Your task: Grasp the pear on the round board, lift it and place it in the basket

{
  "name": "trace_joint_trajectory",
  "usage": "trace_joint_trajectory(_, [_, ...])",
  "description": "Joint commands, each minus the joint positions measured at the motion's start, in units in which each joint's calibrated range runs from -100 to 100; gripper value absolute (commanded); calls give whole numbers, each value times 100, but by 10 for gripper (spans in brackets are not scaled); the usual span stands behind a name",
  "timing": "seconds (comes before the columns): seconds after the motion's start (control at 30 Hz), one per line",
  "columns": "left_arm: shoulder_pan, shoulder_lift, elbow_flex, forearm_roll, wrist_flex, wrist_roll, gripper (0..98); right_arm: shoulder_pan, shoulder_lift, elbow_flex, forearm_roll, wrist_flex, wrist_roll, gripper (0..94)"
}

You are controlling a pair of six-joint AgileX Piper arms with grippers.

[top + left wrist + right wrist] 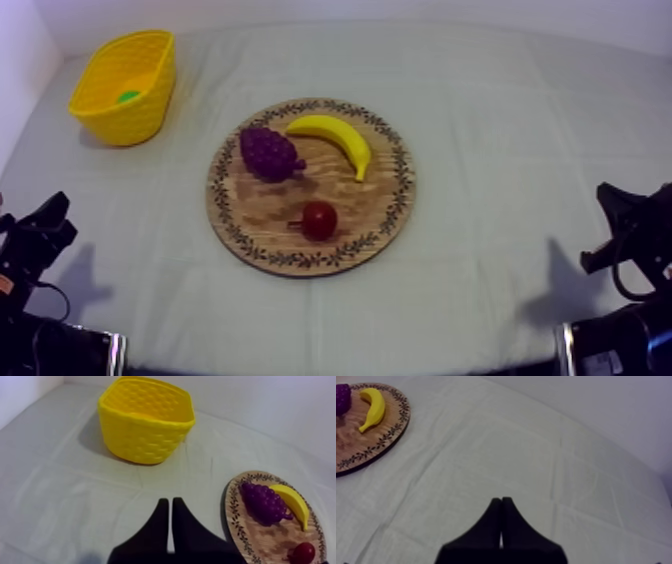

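The yellow basket [130, 115] stands at the table's far left, and a small green patch [128, 97], likely the pear, shows inside it. On the round wooden board [260, 205] in the middle lie a bunch of grapes [268, 153], a banana [335, 135] and a small red fruit [318, 220]. My left gripper [45, 225] rests low at the left, shut on nothing [167, 501], pointing toward the basket [145, 436]. My right gripper [612, 205] rests low at the right, its fingers together as a narrow wedge [501, 499] over bare cloth.
The left wrist view has the board [260, 536] beside the fingers, with grapes [262, 503], banana [292, 503] and red fruit [302, 552]. From the right wrist, the board [366, 441] lies far off. Open cloth surrounds the board; a pale wall bounds the far edge.
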Motion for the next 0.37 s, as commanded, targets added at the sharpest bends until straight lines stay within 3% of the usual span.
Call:
trace_joint_trajectory(0.0, [1, -3, 6, -4, -3, 44, 1, 1, -3, -2, 0, -1, 1, 2])
trace_joint_trajectory(0.33, [2, -3, 8, -7, -10, 68, 1, 1, -3, -2, 0, -1, 0, 2])
